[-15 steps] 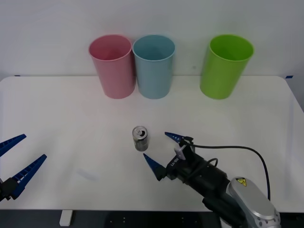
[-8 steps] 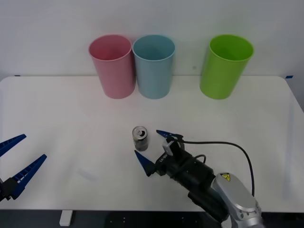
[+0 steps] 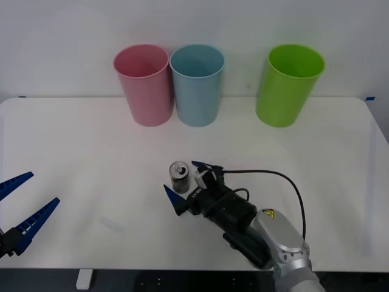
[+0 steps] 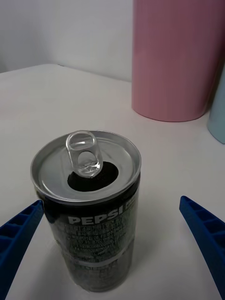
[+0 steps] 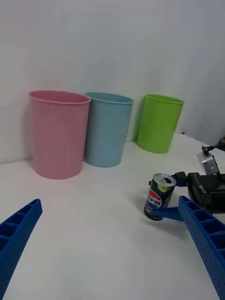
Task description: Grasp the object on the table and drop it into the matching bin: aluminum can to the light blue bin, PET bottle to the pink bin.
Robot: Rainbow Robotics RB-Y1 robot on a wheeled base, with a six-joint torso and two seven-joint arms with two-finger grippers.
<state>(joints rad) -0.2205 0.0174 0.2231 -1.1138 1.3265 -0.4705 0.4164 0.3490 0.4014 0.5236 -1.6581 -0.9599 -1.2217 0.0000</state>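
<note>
One aluminum can (image 3: 179, 177) is what you are dealing with, and it stands upright on the table (image 3: 79, 146), its long axis vertical and its opened pull-tab top facing straight up. In the right wrist view you look down on that top: the tab (image 4: 84, 152) is lifted over the dark mouth, and the Pepsi lettering runs level across the dark side. Your right gripper (image 3: 186, 180) lies low over the table with its jaws spread wide, one blue finger (image 3: 173, 198) just nearer you than the can and the other at its far right, so the can sits in the mouth of the opening. Neither finger appears to touch it, though from the front view the gap at the far finger is hard to judge. In the left wrist view the can (image 5: 158, 196) shows its logo side, with the right gripper's fingers reaching in around its base. Well behind the can, along the table's far edge, the pink bin (image 3: 144, 84) and the light blue bin (image 3: 197, 84) stand side by side, nearly touching, both upright with open mouths up. Off to the right of them, apart, stands a lime green bin (image 3: 288, 84). Your left gripper (image 3: 24, 201) waits at the near left edge of the table, jaws wide apart and holding nothing, well away from the can.
</note>
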